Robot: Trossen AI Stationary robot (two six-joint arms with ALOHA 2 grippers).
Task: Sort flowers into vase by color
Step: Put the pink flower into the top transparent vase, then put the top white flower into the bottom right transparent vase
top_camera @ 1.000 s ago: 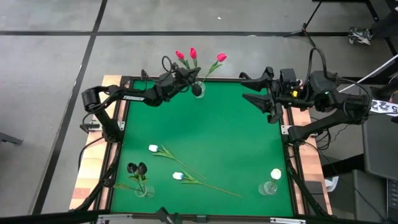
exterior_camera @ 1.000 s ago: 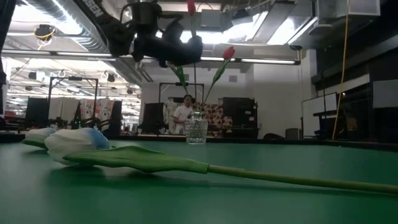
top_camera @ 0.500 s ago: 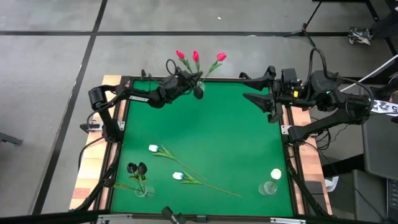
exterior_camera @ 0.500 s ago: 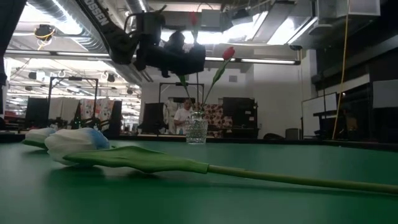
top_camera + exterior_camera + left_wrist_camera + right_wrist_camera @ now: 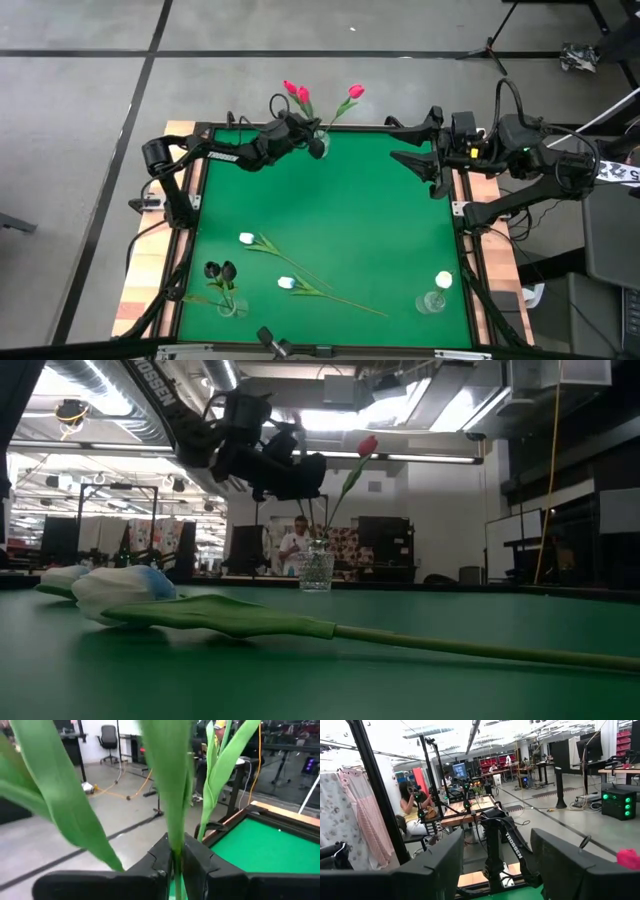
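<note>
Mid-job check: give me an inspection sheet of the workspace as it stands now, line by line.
Surface: green table, wooden edge strips at both sides.
Job's things: pink tulips in the far vase; dark tulips in the near-left vase; one white tulip in the near-right vase; two white tulips lying loose on the table.
Clutter: nothing seen.
Grippers: left gripper shut on a green stem beside the far vase; right gripper open, waiting above the far-right edge.
Cables: black loops on both arms; orange cable on the floor.
Surroundings: grey floor, workshop racks; a seated person behind.
</note>
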